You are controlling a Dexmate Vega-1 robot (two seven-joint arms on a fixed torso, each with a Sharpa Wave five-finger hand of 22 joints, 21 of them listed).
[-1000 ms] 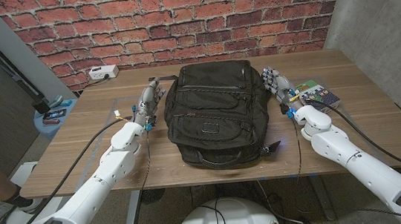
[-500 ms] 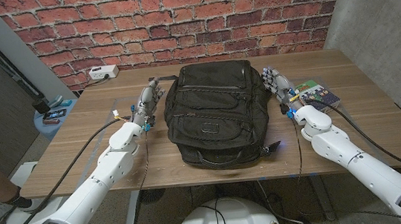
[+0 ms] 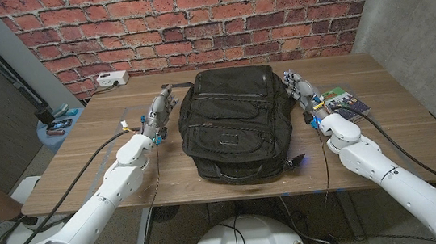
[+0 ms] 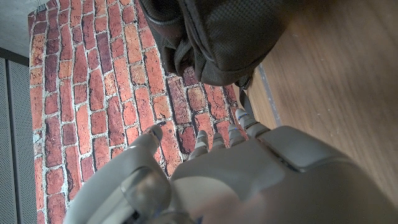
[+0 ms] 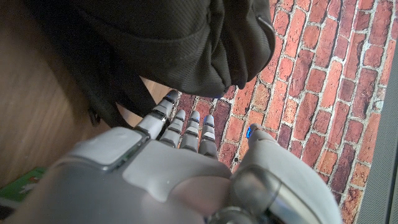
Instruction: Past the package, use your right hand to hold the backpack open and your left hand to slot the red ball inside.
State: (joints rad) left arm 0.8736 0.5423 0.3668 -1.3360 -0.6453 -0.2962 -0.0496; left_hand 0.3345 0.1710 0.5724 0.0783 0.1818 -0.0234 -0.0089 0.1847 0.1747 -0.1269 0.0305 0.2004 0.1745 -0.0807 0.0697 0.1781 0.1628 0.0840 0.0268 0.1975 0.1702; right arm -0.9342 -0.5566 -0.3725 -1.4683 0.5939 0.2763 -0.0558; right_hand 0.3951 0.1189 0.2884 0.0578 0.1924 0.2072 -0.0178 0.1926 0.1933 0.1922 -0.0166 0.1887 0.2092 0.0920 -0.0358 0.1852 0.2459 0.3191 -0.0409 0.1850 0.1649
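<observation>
Backpack (image 3: pixel 236 124) lies between both hands; left hand (image 3: pixel 160 112) and right hand (image 3: pixel 302 91) hold nothing, fingers loosely apart just beside its sides.

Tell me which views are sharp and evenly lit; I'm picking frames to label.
Head view: even light, sharp, though the black fabric backpack loses detail in its dark folds. Left wrist view: the left hand is close and soft, the brick wall crisp. Right wrist view: the right hand is blurred up close, the backpack mostly in shadow.
</observation>
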